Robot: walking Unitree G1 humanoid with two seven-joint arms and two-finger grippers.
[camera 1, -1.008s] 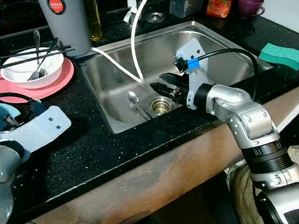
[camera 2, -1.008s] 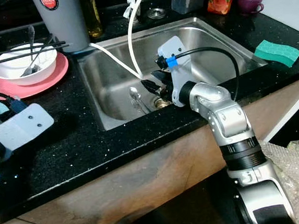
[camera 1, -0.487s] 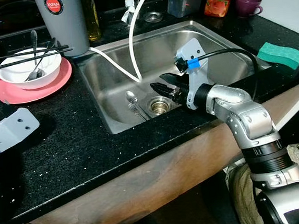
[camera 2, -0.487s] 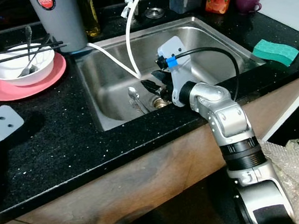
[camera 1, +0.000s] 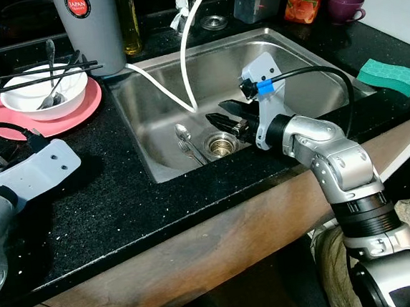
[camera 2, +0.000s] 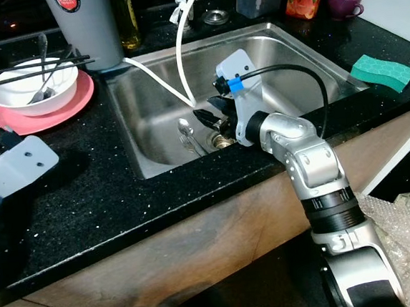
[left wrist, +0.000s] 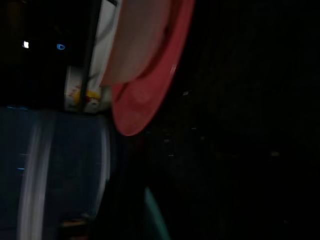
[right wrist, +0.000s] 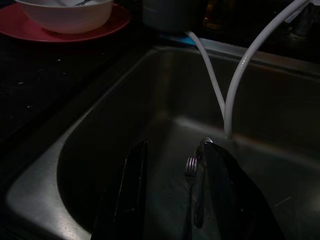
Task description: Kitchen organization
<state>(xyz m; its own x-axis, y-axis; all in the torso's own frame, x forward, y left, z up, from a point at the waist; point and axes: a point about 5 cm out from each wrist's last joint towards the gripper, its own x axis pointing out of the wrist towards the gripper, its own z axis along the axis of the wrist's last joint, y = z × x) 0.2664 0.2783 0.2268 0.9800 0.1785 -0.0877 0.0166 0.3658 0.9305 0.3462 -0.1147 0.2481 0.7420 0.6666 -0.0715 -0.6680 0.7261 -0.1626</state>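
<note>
- Your left gripper (camera 1: 26, 165) hovers over the near left of the black counter (camera 1: 109, 205). Its fingers are not visible, so you cannot tell whether they are open or closed.
- Your right gripper (camera 1: 220, 120) reaches into the steel sink (camera 1: 290, 56) from the near right, just above the drain (camera 1: 219, 145). Its fingers (right wrist: 132, 190) are spread apart and hold nothing.
- A spoon (camera 1: 182, 134) and a fork (right wrist: 191, 167) lie side by side on the sink floor, just left of the drain, between the fingers in the right wrist view.
- A white hose (camera 1: 188, 47) loops down into the sink behind them.
- On the far left, a white bowl (camera 1: 45, 92) sits on a pink plate (camera 1: 51, 120), with chopsticks (camera 1: 40, 71) across its rim.
- A green sponge (camera 1: 388, 76) lies on the counter to the right of the sink.
</note>
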